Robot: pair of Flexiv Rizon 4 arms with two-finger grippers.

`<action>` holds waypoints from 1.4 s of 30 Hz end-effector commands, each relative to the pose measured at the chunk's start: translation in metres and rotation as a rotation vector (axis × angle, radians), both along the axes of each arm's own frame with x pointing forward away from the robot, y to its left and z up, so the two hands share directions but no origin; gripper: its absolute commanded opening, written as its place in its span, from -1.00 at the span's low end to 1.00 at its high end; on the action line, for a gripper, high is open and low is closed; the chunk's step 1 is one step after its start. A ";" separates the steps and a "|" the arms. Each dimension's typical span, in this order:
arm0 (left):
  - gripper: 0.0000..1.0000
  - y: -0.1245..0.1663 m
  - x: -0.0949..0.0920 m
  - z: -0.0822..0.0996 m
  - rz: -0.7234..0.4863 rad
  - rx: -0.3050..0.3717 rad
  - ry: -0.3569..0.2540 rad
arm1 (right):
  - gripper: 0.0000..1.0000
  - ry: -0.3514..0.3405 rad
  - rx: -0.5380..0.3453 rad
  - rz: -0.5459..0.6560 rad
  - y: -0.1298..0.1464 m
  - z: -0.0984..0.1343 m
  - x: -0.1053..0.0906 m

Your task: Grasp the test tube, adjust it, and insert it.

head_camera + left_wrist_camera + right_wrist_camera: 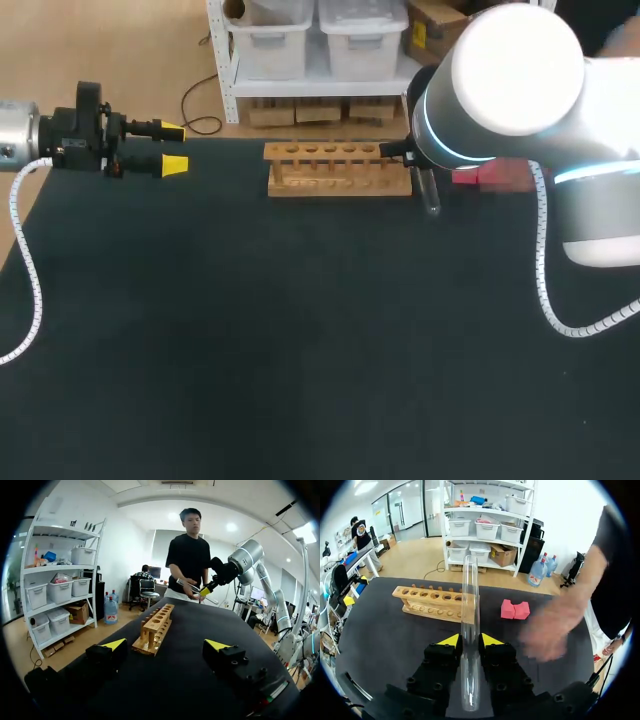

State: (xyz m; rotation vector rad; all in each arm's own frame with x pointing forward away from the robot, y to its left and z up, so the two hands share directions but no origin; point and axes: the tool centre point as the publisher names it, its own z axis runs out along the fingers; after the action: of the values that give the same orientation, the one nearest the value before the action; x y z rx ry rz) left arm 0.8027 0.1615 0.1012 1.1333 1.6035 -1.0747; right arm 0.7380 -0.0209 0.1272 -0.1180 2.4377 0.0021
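A clear glass test tube point(470, 630) stands between the yellow-tipped fingers of my right gripper point(469, 641), which is shut on it. In the head view the tube's lower end point(430, 195) hangs below my right arm, just right of the wooden rack point(338, 168). The rack's row of holes is empty point(432, 602). My left gripper point(173, 147) is open and holds nothing, near the table's far left edge. From the left wrist the rack point(155, 630) lies ahead of the open fingers, and the right gripper holds the tube point(196, 587) aloft beyond it.
A red block point(500, 177) lies on the black table right of the rack, also seen as a pink block point(515, 610). A person's blurred hand point(545, 630) reaches over the table close beside my right gripper.
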 end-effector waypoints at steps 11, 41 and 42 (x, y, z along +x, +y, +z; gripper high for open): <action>1.00 0.000 0.000 -0.001 0.000 -0.002 -0.004 | -1.00 -0.007 0.002 -0.001 -0.001 -0.001 -0.001; 1.00 0.000 0.000 -0.001 0.000 -0.002 -0.004 | -1.00 -0.025 -0.024 -0.024 0.019 -0.032 0.027; 1.00 0.000 0.000 -0.001 0.000 -0.002 -0.004 | -1.00 -0.023 -0.024 -0.024 0.019 -0.034 0.028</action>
State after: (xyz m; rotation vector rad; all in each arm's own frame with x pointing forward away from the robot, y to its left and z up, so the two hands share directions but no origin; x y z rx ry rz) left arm 0.8027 0.1615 0.1012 1.1333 1.6035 -1.0747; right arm 0.7561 -0.0066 0.1020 -0.1003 2.4179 -0.0398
